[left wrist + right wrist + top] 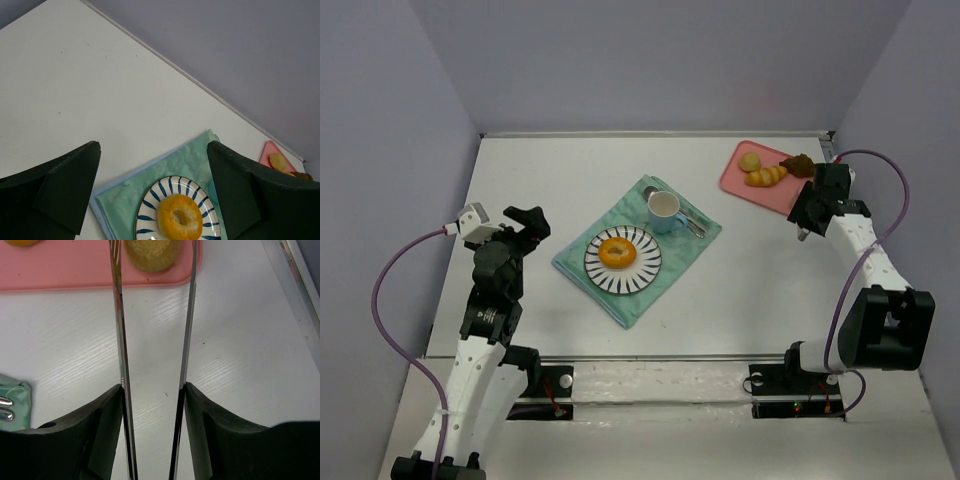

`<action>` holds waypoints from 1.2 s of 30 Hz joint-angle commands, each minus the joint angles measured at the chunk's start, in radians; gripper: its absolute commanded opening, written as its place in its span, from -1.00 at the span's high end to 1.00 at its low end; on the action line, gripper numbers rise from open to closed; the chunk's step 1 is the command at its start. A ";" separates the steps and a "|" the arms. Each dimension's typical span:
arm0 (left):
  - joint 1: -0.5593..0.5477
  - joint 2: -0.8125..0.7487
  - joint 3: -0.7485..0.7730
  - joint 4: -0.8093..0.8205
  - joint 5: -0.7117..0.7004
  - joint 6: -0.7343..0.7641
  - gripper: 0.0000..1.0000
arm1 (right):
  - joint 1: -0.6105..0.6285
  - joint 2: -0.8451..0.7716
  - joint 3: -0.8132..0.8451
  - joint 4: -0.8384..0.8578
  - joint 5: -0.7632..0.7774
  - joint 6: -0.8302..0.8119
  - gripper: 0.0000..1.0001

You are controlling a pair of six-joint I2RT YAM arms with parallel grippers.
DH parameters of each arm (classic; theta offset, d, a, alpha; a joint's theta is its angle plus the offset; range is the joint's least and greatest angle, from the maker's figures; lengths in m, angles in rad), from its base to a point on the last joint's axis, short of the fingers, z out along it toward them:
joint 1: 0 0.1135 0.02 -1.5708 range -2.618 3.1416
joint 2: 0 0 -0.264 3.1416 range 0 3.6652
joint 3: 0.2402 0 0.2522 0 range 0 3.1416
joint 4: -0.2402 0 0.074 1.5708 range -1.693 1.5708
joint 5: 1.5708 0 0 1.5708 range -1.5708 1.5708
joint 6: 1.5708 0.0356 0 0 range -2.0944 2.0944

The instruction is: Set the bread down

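Bread (pixel 152 251) just ahead of the right pincer (pixel 810 180), at the near corner of the pink tray (pixel 60 275).
From where I stand, the brownish piece lies straight off the blade tips and seems to sit broadside across the gap, though its far end is cut off. The blades stand part-way apart with nothing between them. The right arm is by far the nearer. The left pincer (pixel 152 150) hangs wide open and empty, well away to the left of the plate (pixel 652 262) carrying a ring-shaped roll (pixel 617 252).
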 commanded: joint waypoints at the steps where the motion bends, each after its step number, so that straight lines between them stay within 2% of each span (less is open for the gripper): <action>1: 0.003 -0.015 -0.016 0.061 0.017 0.008 -0.98 | -0.028 0.028 0.027 0.075 -0.026 -0.014 -0.12; 8: 0.003 -0.015 -0.014 0.060 0.015 0.008 -0.98 | -0.046 0.089 0.030 0.107 -0.073 -0.022 -0.09; 12: 0.003 -0.015 -0.014 0.060 0.015 0.006 -0.98 | -0.046 0.080 0.029 0.139 -0.087 -0.028 0.23; 13: 0.003 -0.015 -0.014 0.060 0.015 0.006 -0.98 | -0.046 0.071 0.029 0.144 -0.092 -0.028 0.36; 16: 0.003 -0.015 -0.013 0.057 0.014 0.006 -0.98 | -0.046 0.007 0.034 0.144 -0.122 -0.025 0.46; 20: 0.003 -0.020 -0.013 0.055 0.014 0.005 -0.98 | -0.046 -0.133 0.037 0.141 -0.200 -0.043 0.46; 22: 0.003 -0.020 -0.013 0.055 0.012 0.005 -0.98 | -0.028 -0.194 0.047 0.128 -0.349 -0.078 0.46; 25: 0.003 -0.017 -0.013 0.055 0.012 0.003 -0.98 | 0.065 -0.305 0.061 0.131 -0.426 -0.118 0.45; 26: 0.003 -0.017 -0.013 0.054 0.011 0.003 -0.98 | 0.163 -0.325 0.066 0.130 -0.426 -0.124 0.45; 28: 0.003 -0.011 -0.011 0.051 0.007 0.001 -0.98 | 0.274 -0.362 0.084 0.122 -0.420 -0.153 0.45; 29: 0.003 -0.008 -0.010 0.049 0.006 0.001 -0.98 | 0.376 -0.365 0.089 0.119 -0.423 -0.156 0.44; 32: 0.003 -0.005 -0.010 0.046 0.000 0.001 -0.98 | 0.531 -0.347 0.084 0.099 -0.420 -0.187 0.44; 33: 0.003 -0.005 -0.010 0.046 -0.003 0.001 -0.98 | 0.632 -0.336 0.080 0.092 -0.405 -0.195 0.45; 36: 0.003 0.000 -0.007 0.040 -0.009 0.000 -0.98 | 0.757 -0.273 0.058 0.075 -0.374 -0.210 0.41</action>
